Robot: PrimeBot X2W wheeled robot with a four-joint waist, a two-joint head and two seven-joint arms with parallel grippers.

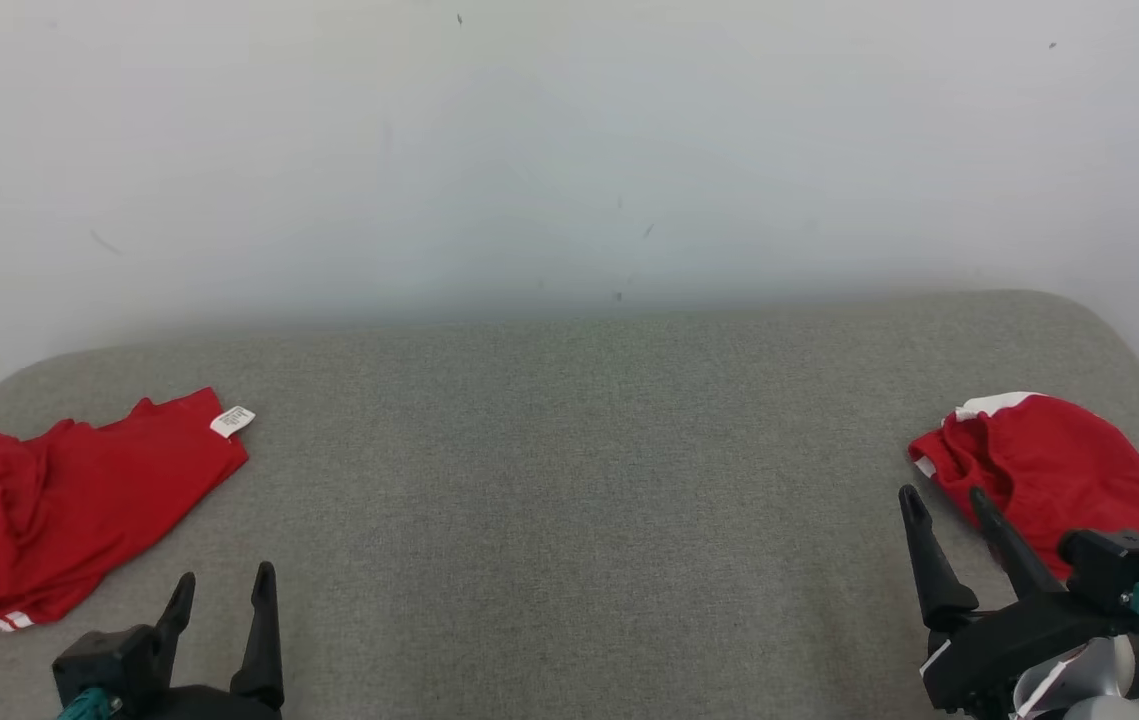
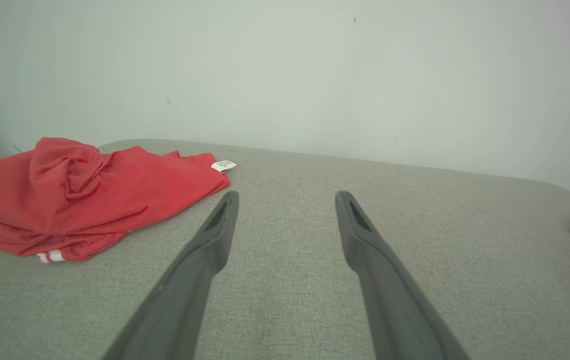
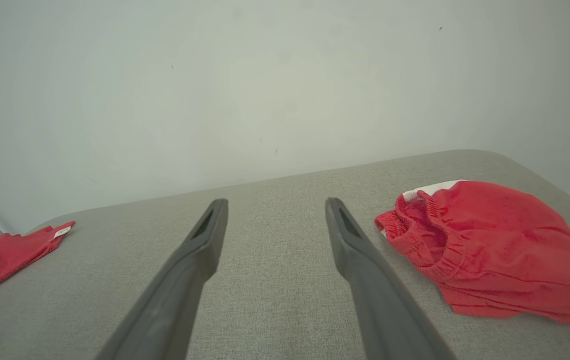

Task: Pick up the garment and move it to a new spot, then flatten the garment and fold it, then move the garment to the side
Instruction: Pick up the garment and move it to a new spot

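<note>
Waits with nothing in hand. Holds the left gripper [image 1: 226,573] low at the front of the grey cushion [image 1: 569,480], jaws spread wide and empty, near the left garment [image 1: 59,500], a crumpled red heap with a white label [image 1: 232,420] at its far corner. Holds the right gripper [image 1: 943,491] likewise released, gripping nothing, fingertips just beside the near edge of the right garment [image 1: 1059,470], a bunched red piece with an elastic waist; seen from the wrist, apart from the cloth. Finds the two heaps well apart, one at each end, with bare cushion between. Probably stands so to let each arm reach its own heap without crossing. Cannot tell which heap is meant; leans toward the right one, given the closer fingers. Judges the work unstarted: nothing lifted, flattened or folded. Likely reserves the bare middle as the new spot.
</note>
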